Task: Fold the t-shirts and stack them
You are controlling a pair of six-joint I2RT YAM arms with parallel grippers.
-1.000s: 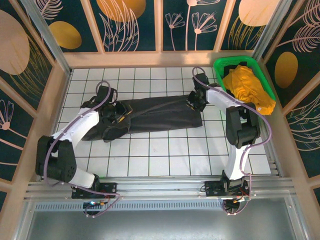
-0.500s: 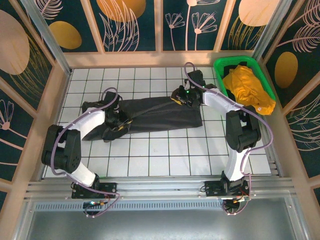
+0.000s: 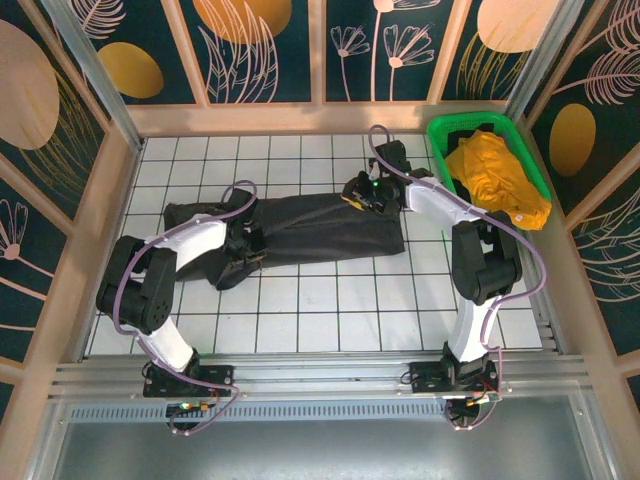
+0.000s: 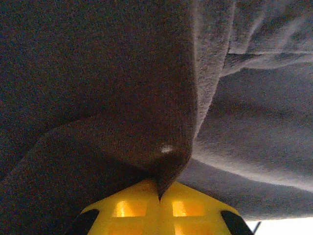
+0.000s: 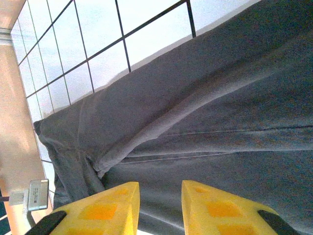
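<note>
Now the left gripper (image 4: 159,190) pinches a fold of the dark shirt (image 3: 320,225) lying across the table (image 3: 300,320); the right gripper (image 5: 160,188) hovers unclenched over its far edge. Best pinch there too, then lift evenly. Orange shirt (image 3: 490,170) sits in basket (image 3: 440,128).

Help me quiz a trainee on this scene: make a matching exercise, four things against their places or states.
1. charcoal t-shirt
2. orange-yellow t-shirt
3. left pincer
4. right pincer

A. open, above dark cloth
B. in the green basket
C. lying long across the tiled table
D. shut on a fold of dark cloth

Pairs: 1-C; 2-B; 3-D; 4-A
</note>
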